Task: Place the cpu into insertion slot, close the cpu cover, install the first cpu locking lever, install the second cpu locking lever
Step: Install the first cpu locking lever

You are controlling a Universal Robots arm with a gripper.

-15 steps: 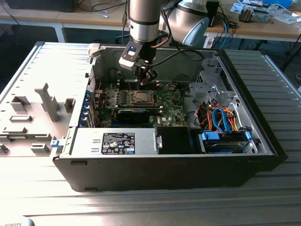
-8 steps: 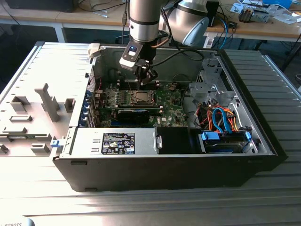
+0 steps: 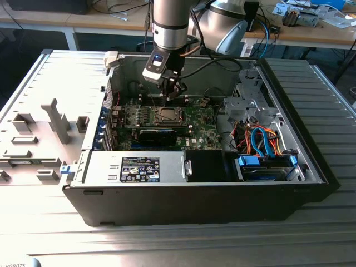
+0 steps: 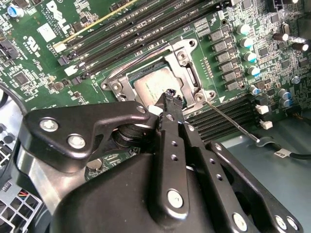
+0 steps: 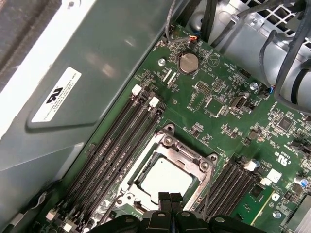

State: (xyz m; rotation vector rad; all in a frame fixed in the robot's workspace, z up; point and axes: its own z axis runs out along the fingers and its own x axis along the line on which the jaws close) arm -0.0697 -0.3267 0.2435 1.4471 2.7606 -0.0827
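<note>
— Which step is being handled?
— Seemingly the first lever (image 4: pixel 232 121), unlatched. The chip (image 3: pixel 167 115), centre of the exterior view, is being enclosed by its cover (image 5: pixel 187 156). The gripper (image 4: pixel 170 95), fingers pressed together, is being poised above; precise hooking is being demanded.

Dull metal cpu (image 5: pixel 164 177); matt fingers (image 5: pixel 165 201)

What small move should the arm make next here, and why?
Probably slide the shut end effector sideways toward the lever. The cpu looks seated and the cover lies flat over it. The end effector is over the cpu's edge, while that thin lever sticks out from the cover's corner, apparently unlatched.
</note>
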